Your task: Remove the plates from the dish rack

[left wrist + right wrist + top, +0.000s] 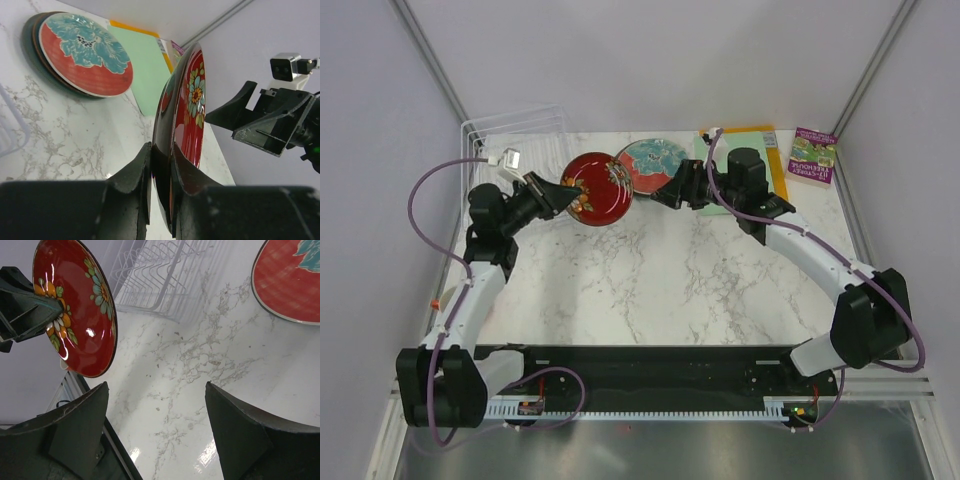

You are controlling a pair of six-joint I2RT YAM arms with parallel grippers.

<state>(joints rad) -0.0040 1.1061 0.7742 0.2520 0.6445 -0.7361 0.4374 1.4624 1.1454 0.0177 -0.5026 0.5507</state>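
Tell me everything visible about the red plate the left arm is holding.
The red plate is round and glossy, apparently glazed ceramic: deep red with orange and pale blue flowers, green leaves and a dark rim. The left gripper is shut on its edge, one finger on each face, holding it tilted above the marble table, between the dish rack and the stack of plates. Nothing else touches it; the open right gripper faces it, apart.

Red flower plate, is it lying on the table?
No, the left gripper clamps the red flower plate by its rim, holding it up on edge.
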